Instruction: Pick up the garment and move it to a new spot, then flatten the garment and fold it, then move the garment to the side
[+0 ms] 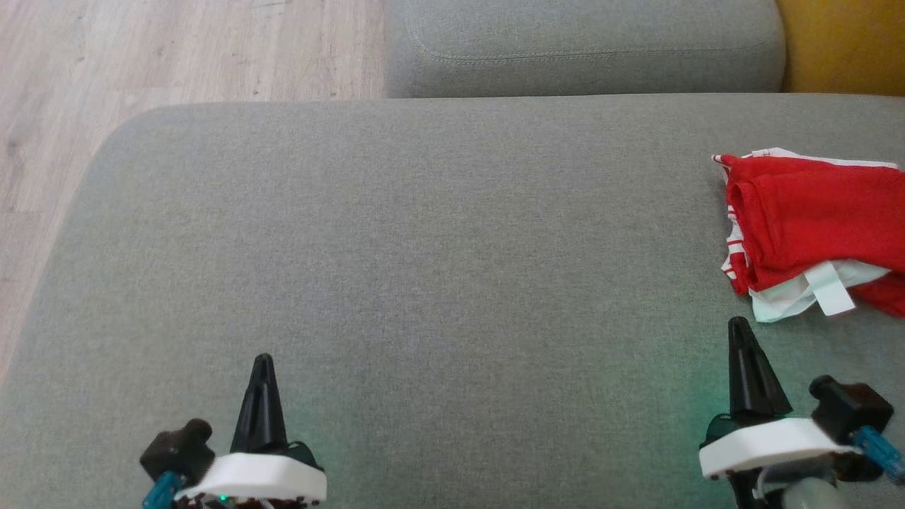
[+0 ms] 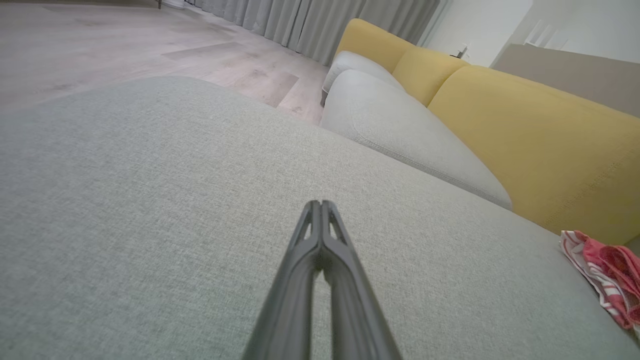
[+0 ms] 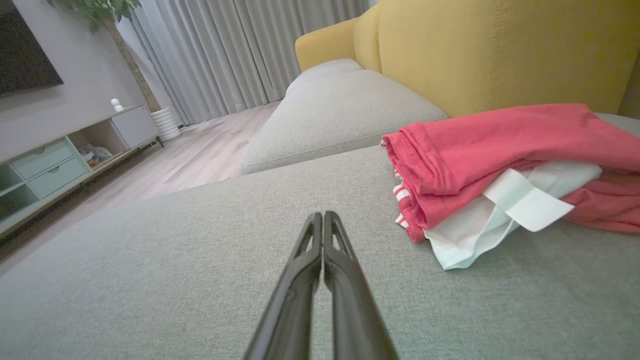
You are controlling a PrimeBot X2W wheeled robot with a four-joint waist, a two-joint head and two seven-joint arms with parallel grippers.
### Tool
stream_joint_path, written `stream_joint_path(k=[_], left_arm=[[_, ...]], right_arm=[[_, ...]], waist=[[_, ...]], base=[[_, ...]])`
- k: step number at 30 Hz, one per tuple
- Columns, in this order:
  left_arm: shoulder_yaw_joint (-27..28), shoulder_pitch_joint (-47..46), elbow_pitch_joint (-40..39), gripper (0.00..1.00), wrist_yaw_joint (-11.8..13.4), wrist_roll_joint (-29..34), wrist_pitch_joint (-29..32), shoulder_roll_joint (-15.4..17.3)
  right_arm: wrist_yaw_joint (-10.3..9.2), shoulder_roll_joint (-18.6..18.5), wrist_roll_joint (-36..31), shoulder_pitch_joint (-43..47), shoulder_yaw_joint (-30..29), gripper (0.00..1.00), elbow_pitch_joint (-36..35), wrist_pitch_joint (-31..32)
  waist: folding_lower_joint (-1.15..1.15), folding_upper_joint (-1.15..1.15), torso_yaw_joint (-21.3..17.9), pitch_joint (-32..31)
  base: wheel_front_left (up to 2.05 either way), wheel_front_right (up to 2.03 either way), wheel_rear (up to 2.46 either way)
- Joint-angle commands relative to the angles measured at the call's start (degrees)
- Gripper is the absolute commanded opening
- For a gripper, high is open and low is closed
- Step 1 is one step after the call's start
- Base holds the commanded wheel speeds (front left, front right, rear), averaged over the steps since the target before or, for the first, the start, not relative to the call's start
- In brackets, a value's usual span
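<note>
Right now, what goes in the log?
garment: roughly folded, right side of grey cushion | left hand: shut, empty | right hand: shut, empty, near garment

Soft, even daylight; shadows faint. A green glow tints the cushion [image 1: 679, 406] beside the right gripper [image 1: 739, 324]. Wrist views bow at their edges; the fingers [image 3: 292, 300] blur near the lens.

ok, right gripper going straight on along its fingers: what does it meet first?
Probably the grey seat cushion: in its wrist view the right gripper aims at bare fabric, with the garment off to its right. The head view puts that line close to the garment's left edge, so a brush is possible.
</note>
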Motion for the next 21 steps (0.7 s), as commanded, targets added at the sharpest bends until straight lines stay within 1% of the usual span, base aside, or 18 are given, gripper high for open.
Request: stream_joint_path(k=[1, 21], left_arm=[[1.1, -2.3, -2.1, 0.0, -0.6, -1.1, 0.4, 0.1], [3.8, -2.9, -2.8, 0.0, -1.7, -11.9, 3.8, 0.2]], right_arm=[[0.05, -0.3, 1.6, -2.5, -0.2, 0.0, -1.9, 0.4], [0.11, -0.6, 15.2, -3.4, -0.9, 0.0, -2.1, 3.4]], waist=[[0.0, 0.0, 0.0, 0.0], [0.0, 0.0, -0.4, -0.3]], base=[[0.0, 0.0, 0.0], [0.0, 0.0, 0.0]])
